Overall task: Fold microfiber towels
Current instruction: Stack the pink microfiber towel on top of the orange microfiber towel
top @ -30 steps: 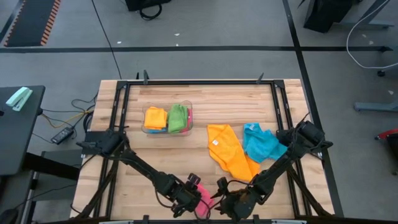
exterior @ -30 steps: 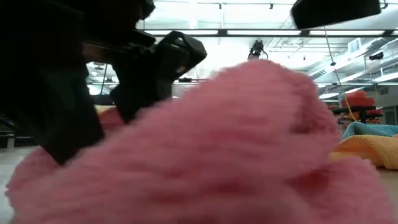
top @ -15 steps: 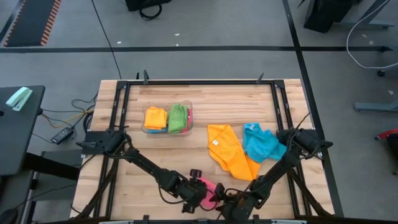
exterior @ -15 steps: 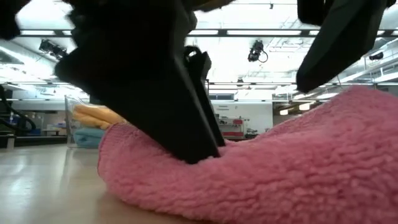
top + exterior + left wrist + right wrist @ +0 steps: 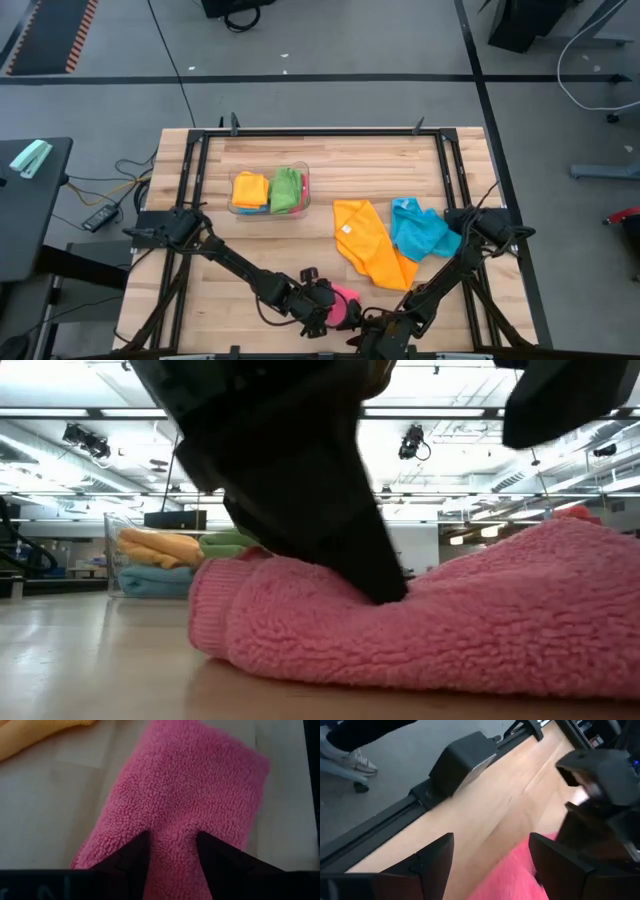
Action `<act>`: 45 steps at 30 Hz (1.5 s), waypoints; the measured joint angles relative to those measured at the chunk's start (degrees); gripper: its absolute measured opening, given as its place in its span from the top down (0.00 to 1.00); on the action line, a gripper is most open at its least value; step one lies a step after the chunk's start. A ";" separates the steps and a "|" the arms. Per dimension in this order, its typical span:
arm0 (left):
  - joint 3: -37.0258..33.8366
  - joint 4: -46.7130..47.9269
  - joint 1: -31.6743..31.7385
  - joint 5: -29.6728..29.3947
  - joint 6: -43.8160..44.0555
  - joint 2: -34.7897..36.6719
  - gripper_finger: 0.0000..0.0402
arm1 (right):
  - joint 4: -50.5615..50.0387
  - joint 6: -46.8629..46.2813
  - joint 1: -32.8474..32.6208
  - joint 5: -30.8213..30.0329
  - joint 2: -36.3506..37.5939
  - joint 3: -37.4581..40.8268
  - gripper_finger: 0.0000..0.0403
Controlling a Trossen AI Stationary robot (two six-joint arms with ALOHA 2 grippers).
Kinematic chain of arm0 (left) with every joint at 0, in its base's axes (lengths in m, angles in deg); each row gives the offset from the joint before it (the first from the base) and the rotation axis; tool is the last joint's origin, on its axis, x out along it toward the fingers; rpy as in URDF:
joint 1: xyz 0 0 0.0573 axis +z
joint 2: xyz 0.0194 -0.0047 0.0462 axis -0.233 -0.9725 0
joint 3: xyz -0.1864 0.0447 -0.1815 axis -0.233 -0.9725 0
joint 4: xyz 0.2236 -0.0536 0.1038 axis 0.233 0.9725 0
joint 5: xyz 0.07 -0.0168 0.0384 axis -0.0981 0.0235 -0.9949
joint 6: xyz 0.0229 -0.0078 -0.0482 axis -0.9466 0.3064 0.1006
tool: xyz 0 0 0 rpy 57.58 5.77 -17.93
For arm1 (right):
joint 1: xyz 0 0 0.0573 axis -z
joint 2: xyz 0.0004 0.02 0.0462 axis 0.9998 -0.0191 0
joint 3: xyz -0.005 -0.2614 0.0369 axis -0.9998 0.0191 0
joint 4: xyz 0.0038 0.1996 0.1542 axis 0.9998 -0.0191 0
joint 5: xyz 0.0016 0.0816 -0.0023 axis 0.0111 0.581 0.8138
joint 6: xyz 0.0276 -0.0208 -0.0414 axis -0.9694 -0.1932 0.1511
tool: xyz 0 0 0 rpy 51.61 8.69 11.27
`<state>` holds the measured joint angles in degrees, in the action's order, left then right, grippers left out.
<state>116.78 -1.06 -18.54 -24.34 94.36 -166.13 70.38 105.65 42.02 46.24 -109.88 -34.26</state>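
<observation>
A pink microfiber towel (image 5: pixel 343 298) lies bunched on the table near its front edge and fills the low view (image 5: pixel 450 620). My left gripper (image 5: pixel 325 308) is part open on it. My right gripper (image 5: pixel 497 865) stands open just right of it, one finger on each side of the towel's near end (image 5: pixel 512 872). An orange towel (image 5: pixel 370 245) and a blue towel (image 5: pixel 420 230) lie loose at centre right. Folded towels sit in a clear bin (image 5: pixel 268 190). My left gripper rests its two parted fingers on the pink towel (image 5: pixel 172 837), slanting down from the table's left. How many layers it has cannot be told. The towel rests on the table. My right gripper: whether it touches the towel I cannot tell.
The bin stands at the far left-centre, well clear of the arms. A black frame rail (image 5: pixel 465 760) runs along the table's near edge, close to my right gripper. Bare wood (image 5: pixel 250 250) lies left of the pink towel.
My left gripper has rolled about its own axis and shifted a little toward the table's right, staying part open. The pink towel, heaped high a second ago, now lies low on the table. My right gripper has sunk toward the table beside it.
</observation>
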 joint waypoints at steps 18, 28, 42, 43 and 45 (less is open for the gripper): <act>0.00 1.53 -0.08 -0.92 2.01 0.00 0.57 | -21.04 -4.05 -0.82 -17.60 -2.44 -1.56 0.33; 0.00 1.77 -0.21 -0.90 -1.36 0.00 0.57 | -28.14 -5.06 -1.59 -16.89 -2.05 -2.99 0.37; 0.11 6.69 -1.15 -0.90 -34.76 0.07 0.58 | -34.70 5.87 -2.13 -13.64 2.22 -2.80 0.37; 0.11 6.59 -0.96 -0.81 -35.29 0.07 0.58 | -34.02 6.05 -1.82 -14.32 2.19 -2.78 0.37; 0.11 6.48 -0.60 -0.64 -34.03 0.07 0.59 | -30.71 7.47 -1.41 -15.48 2.19 -2.80 0.37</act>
<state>116.89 5.41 -19.14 -24.98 60.33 -166.06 39.67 113.11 40.61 30.77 -107.69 -37.05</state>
